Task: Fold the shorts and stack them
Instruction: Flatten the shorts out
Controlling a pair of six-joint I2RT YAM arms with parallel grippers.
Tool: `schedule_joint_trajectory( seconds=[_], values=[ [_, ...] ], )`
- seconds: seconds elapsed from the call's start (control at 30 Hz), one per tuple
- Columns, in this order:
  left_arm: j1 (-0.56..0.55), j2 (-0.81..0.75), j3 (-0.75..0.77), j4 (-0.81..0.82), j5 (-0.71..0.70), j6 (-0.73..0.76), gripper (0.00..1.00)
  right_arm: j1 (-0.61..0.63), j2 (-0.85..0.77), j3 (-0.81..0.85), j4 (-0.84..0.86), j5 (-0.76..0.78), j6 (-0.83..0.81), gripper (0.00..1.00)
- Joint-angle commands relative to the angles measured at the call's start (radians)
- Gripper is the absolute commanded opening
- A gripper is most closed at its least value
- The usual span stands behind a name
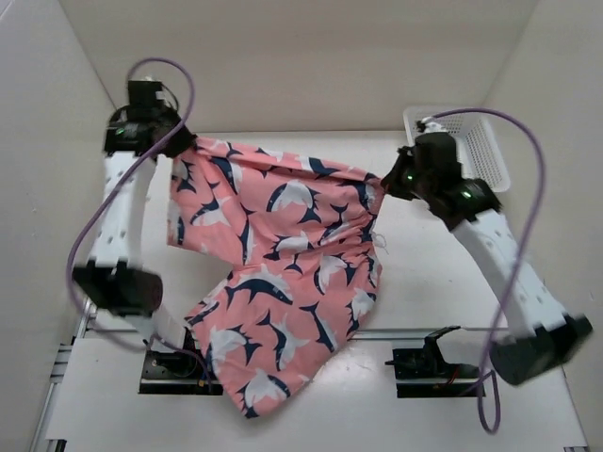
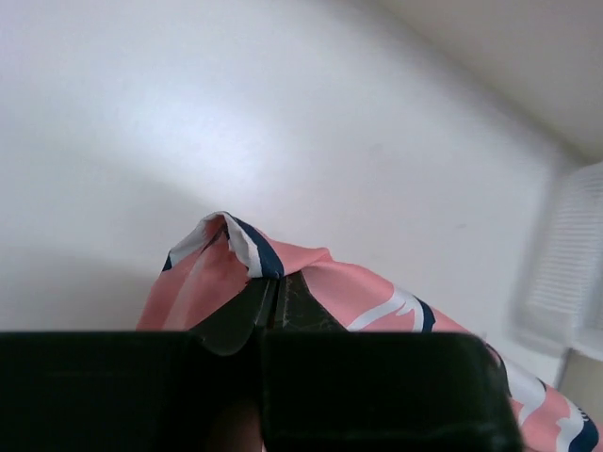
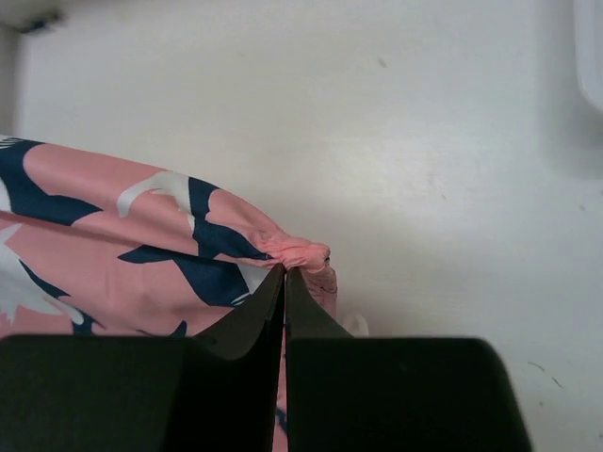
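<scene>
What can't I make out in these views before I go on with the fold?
- Top view: the fingertips of the left gripper and right gripper, hidden under the arms and the shorts.
- Top view: the inside of the basket, partly covered by the right arm.
- Wrist views: most of the shorts, cut off by the frame and each gripper's own body.
- Left wrist view: the basket at the right edge, blurred.

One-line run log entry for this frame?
shorts: stretched between grippers | left gripper: shut on shorts | right gripper: shut on shorts | fold: not started | basket: far right
</scene>
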Motion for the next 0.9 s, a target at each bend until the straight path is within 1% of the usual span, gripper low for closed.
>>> schedule_joint_trajectory(
  seconds=[0.0, 0.03, 0.07, 0.1, 0.13, 0.17, 0.23, 0.27, 0.3, 0.33, 0.37, 0.4, 0.43, 0.47, 0.53, 0.57, 0.6, 0.67, 0.7, 0.73, 0.8, 0.83, 0.87],
  values=[
    [0.028, 0.089, -0.019, -0.038, -0.118, 0.030, 0.10, -0.054, 0.125, -0.058, 0.112, 0.123, -0.036, 0.00],
    [0.028, 0.155, -0.019, -0.010, -0.128, 0.030, 0.10, -0.054, 0.164, -0.078, 0.136, 0.123, -0.036, 0.00],
    [0.028, 0.187, 0.004, 0.000, -0.128, 0.030, 0.10, -0.068, 0.236, -0.088, 0.193, 0.123, -0.027, 0.00],
    [0.028, 0.262, 0.026, 0.001, -0.181, 0.030, 0.10, -0.068, 0.270, -0.098, 0.228, 0.152, -0.027, 0.00],
    [0.037, 0.305, 0.061, -0.013, -0.195, 0.012, 0.10, -0.068, 0.299, -0.115, 0.276, 0.185, -0.027, 0.00],
    [0.047, 0.344, 0.137, -0.054, -0.195, 0.011, 0.10, -0.091, 0.369, -0.109, 0.334, 0.178, -0.027, 0.00],
    [0.048, 0.436, 0.208, -0.067, -0.195, 0.001, 0.10, -0.118, 0.448, -0.037, 0.334, 0.117, -0.003, 0.00],
    [0.048, 0.462, 0.280, -0.067, -0.195, 0.001, 0.10, -0.127, 0.518, 0.001, 0.334, 0.089, -0.002, 0.00],
    [0.048, 0.485, 0.323, -0.067, -0.195, -0.008, 0.10, -0.140, 0.552, 0.091, 0.312, 0.063, -0.002, 0.00],
    [0.058, 0.508, 0.371, -0.085, -0.184, -0.009, 0.10, -0.140, 0.586, 0.145, 0.295, 0.013, -0.002, 0.00],
    [0.058, 0.546, 0.468, -0.102, -0.175, -0.009, 0.10, -0.149, 0.648, 0.203, 0.263, -0.004, 0.007, 0.00],
    [0.058, 0.559, 0.506, -0.128, -0.175, -0.009, 0.10, -0.149, 0.673, 0.252, 0.218, -0.027, 0.007, 0.00],
    [0.058, 0.559, 0.529, -0.128, -0.145, 0.005, 0.10, -0.149, 0.698, 0.314, 0.209, -0.052, 0.007, 0.00],
    [0.058, 0.559, 0.529, -0.128, -0.128, 0.019, 0.10, -0.149, 0.698, 0.329, 0.209, -0.126, -0.002, 0.00],
    [0.058, 0.527, 0.489, -0.128, -0.086, 0.048, 0.10, -0.149, 0.732, 0.360, 0.209, -0.220, -0.002, 0.00],
    [0.058, 0.496, 0.460, -0.115, -0.086, 0.060, 0.10, -0.149, 0.744, 0.374, 0.209, -0.268, -0.012, 0.00],
    [0.058, 0.479, 0.392, -0.114, -0.086, 0.060, 0.10, -0.149, 0.758, 0.392, 0.193, -0.308, -0.012, 0.00],
    [0.058, 0.433, 0.322, -0.090, -0.097, 0.060, 0.10, -0.135, 0.804, 0.428, 0.143, -0.327, -0.028, 0.01],
    [0.069, 0.422, 0.263, -0.090, -0.097, 0.060, 0.10, -0.119, 0.824, 0.475, 0.126, -0.327, -0.042, 0.05],
    [0.069, 0.413, 0.242, -0.079, -0.097, 0.060, 0.10, -0.094, 0.869, 0.507, 0.063, -0.327, -0.059, 0.15],
    [0.078, 0.403, 0.213, -0.079, -0.097, 0.060, 0.10, -0.062, 0.911, 0.559, 0.011, -0.327, -0.114, 0.29],
    [0.078, 0.402, 0.204, -0.079, -0.097, 0.060, 0.10, -0.028, 0.937, 0.576, -0.035, -0.308, -0.114, 0.38],
    [0.078, 0.402, 0.193, -0.079, -0.097, 0.060, 0.10, -0.011, 0.937, 0.577, -0.035, -0.295, -0.130, 0.54]
  ],
)
